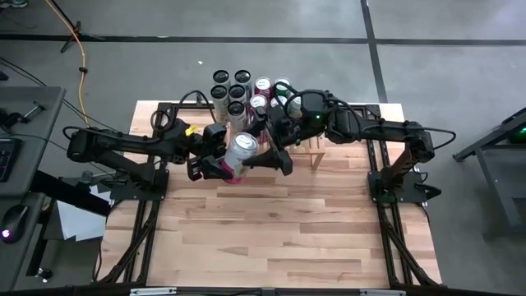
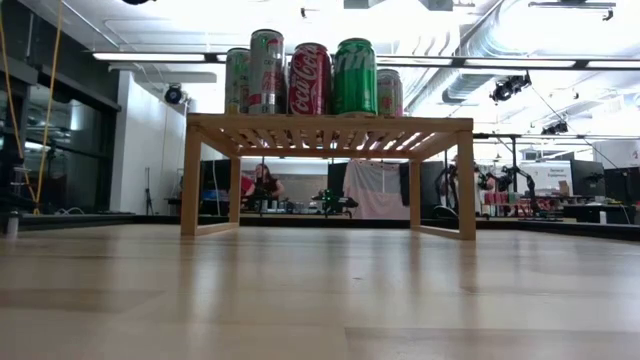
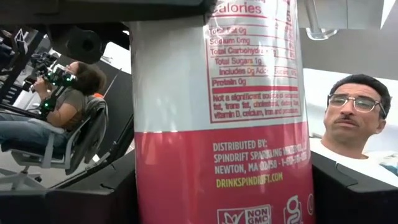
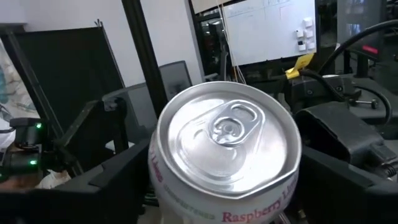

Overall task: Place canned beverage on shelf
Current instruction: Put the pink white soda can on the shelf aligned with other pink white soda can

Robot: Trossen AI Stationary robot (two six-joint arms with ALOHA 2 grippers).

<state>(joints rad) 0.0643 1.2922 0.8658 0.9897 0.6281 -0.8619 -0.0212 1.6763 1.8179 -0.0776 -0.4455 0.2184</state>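
A: Nearest the front edge, the table (image 1: 271, 238) is bare light wood, open from one side frame to the other; plenty of free surface short of the arms.

B: Noted; and in the middle?

A: Both arms meet there. The left gripper (image 1: 215, 162) reaches in from the left side with its fingers closed on the can (image 1: 239, 153), a white can with a pink-red lower band; the left wrist view has the can (image 3: 224, 118) filling the gap between the two dark fingers, nutrition panel facing the lens. The right gripper (image 1: 275, 156) comes across from the right and sits against the same can; in the right wrist view the can's silver top (image 4: 227, 140) lies between that arm's fingers, but whether they press on its wall I cannot tell.

B: Is the can on the table or off it?

A: The low view shows neither can nor grippers on the tabletop, only the boards running back to the shelf (image 2: 330, 125); beyond that I cannot tell.

B: Room on the shelf?

A: Toward the far edge, the shelf (image 1: 316, 152) stands just behind the grippers; its slatted top carries a cluster of standing cans (image 2: 310, 78) over the left and middle part, red and green ones at the front. The right part of the top (image 2: 440, 122) is bare; underneath, between the legs, it is open. No other cans stand at the table's far edge.

B: Background?

A: A person (image 3: 357, 124) in glasses beyond the table; another seated person (image 3: 62, 112) farther off.
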